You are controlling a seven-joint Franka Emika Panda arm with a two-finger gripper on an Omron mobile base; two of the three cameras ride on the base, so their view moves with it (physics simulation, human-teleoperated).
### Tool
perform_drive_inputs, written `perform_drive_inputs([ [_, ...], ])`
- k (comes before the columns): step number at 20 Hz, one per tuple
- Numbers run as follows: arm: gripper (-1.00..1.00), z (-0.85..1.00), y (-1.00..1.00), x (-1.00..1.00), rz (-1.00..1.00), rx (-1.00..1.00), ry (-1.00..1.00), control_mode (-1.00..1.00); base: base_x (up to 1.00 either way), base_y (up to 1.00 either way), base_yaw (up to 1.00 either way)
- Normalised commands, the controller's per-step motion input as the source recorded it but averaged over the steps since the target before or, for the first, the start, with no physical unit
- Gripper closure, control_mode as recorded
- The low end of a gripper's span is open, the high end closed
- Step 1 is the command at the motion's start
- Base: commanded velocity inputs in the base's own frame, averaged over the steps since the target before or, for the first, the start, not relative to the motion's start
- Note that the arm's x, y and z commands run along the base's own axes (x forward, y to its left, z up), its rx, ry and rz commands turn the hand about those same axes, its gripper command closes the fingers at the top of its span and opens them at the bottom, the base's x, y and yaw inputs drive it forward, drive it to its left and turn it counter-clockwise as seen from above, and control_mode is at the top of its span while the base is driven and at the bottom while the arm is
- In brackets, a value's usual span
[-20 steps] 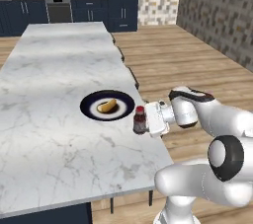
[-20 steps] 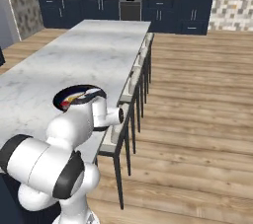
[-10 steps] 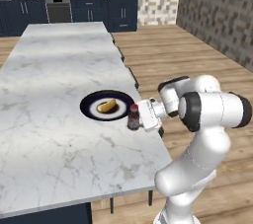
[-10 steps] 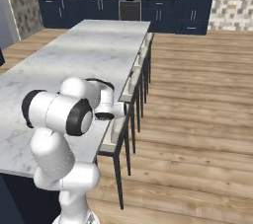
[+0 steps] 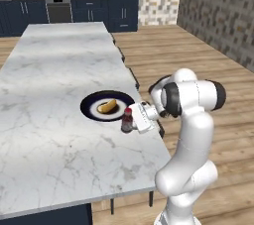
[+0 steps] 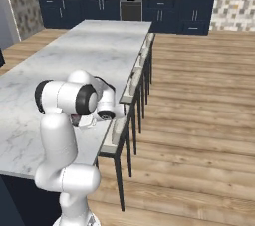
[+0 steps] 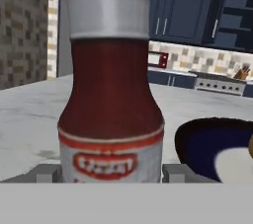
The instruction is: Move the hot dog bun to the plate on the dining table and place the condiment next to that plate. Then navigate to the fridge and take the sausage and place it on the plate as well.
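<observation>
Marble table [image 5: 54, 70] carries our plated bun [image 5: 107, 105]; our jaws pinch the condiment [image 5: 127, 120] beside the plate [image 5: 89, 109]; sausage remains.

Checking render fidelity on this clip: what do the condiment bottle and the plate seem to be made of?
Condiment bottle: looks like clear glass or plastic over dark red sauce, with soft highlights; matte grey cap, printed label. Plate: probably glazed ceramic, with a dark navy rim and a pale centre under the hot dog bun.
</observation>
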Motion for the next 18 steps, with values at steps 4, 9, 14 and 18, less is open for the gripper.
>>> perform_drive_inputs([
  [4,1.00,-0.17,0.09,0.02,0.01,0.00,0.04,-1.00,0.00,0.00,0.00],
  [9,1.00,-0.22,0.04,0.06,0.01,0.00,0.00,-1.00,0.00,0.00,0.00],
  [14,1.00,-0.16,0.00,0.20,0.00,0.00,0.00,-1.00,0.00,0.00,0.00],
  [18,-1.00,-0.28,0.11,0.06,0.00,-0.05,0.00,-1.00,0.00,0.00,0.00],
])
